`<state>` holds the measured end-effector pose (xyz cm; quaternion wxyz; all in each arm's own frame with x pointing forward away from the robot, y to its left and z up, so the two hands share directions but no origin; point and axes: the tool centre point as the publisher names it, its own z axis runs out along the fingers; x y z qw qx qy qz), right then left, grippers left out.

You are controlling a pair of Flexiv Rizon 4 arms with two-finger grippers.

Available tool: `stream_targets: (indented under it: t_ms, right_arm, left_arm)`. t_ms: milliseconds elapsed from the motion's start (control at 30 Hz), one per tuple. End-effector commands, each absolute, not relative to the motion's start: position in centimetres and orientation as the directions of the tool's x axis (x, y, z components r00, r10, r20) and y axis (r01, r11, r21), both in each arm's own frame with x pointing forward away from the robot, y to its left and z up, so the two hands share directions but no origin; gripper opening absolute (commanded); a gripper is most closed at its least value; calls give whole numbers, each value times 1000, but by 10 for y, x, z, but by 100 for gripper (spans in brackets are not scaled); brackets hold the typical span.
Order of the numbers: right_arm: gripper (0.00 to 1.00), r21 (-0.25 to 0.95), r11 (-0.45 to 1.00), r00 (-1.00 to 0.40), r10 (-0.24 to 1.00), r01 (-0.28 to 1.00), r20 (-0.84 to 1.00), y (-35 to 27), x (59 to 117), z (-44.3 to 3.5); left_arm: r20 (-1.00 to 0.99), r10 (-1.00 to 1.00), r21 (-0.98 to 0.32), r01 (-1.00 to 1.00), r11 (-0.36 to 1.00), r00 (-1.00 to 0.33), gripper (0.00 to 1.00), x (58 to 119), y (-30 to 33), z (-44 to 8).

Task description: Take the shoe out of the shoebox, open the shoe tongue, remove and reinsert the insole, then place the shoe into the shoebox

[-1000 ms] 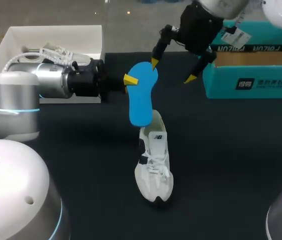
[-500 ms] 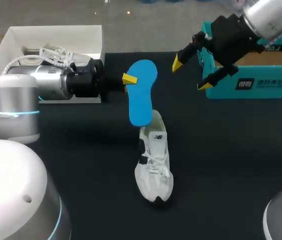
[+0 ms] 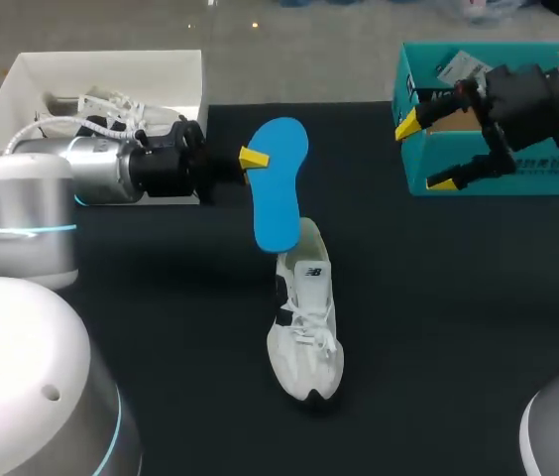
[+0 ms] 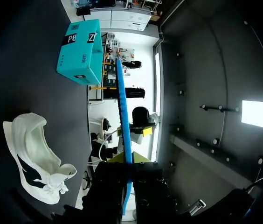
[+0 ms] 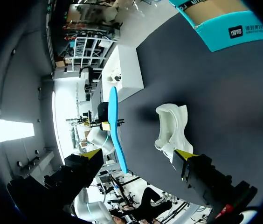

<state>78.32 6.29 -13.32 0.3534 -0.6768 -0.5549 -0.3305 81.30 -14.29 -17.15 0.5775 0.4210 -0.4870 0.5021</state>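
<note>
Two fingers of my left gripper (image 3: 257, 159) pinch the blue foam insole (image 3: 279, 183) from both sides near its upper end. It hangs above the black surface (image 3: 458, 297), and my left wrist view shows it edge-on as a thin blue strip (image 4: 123, 116) rising from between the fingers. Its lower end sits near the heel of the white lace-up sneaker (image 3: 305, 322). The sneaker stands upright on its sole in the middle of the surface, with its toe pointing towards me. In my right wrist view the insole (image 5: 115, 130) and the sneaker (image 5: 171, 126) are apart.

My right gripper (image 3: 426, 154) is spread wide and holds nothing, hanging just in front of the near wall of the open teal cardboard shoebox (image 3: 517, 164) at the far right. The shoebox is well apart from the sneaker.

At the far left stands an open white box (image 3: 111, 74) with white items inside that I cannot make out. My left arm (image 3: 101, 169) lies across its front edge, between it and the insole.
</note>
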Motion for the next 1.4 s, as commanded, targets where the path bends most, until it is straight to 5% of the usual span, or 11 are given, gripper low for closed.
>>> stream_targets:
  t_ms: [33,667,1400]
  right_arm:
    - [100,-169,-246,118,-208,955,971,61,772,-138]
    - [100,-86,-210,40,-215,974,976,91,769,-136]
    - [100,-23,-176,23,-6,984,1000,73,777,-132]
  left_arm:
    - [984,176,-8,-989,150,18,0,816,-144,-172]
    - [984,178,-9,-985,173,22,0,816,-147,-170]
    - [986,165,-1,-982,189,31,0,815,-155,-171]
